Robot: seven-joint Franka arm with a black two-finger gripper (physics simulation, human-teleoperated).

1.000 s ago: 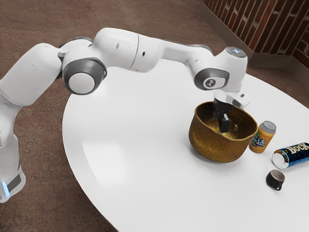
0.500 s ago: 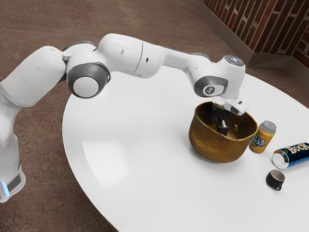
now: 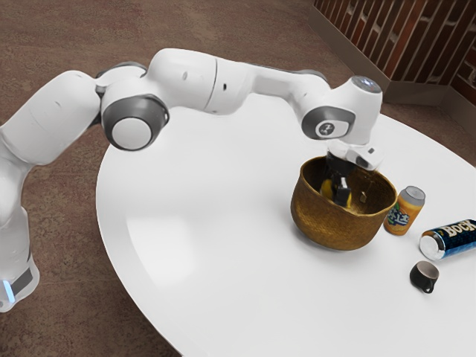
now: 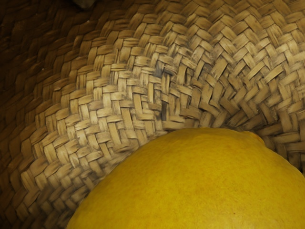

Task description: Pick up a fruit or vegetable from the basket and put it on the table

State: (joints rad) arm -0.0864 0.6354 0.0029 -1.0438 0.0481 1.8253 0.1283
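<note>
Inside the round golden-brown basket [image 3: 338, 224] is my gripper [image 3: 336, 196], its black fingers below the rim. It is shut on a yellow fruit [image 3: 326, 191], which shows beside the nearer finger. In the wrist view the same smooth yellow fruit [image 4: 200, 183] lies large at the lower edge, with the woven inside of the basket [image 4: 109, 95] behind it. The fruit's lower part and the far finger are mostly hidden.
An orange can [image 3: 405, 211] stands close beside the basket on the exterior view's right. Beyond it lie a blue can [image 3: 451, 239] and a small dark cup [image 3: 425, 277]. The white table [image 3: 216, 260] extends toward the exterior view's left.
My hand went deeper into the basket and has since risen a little. The fingers have closed on the yellow fruit, which shows higher among them now.
</note>
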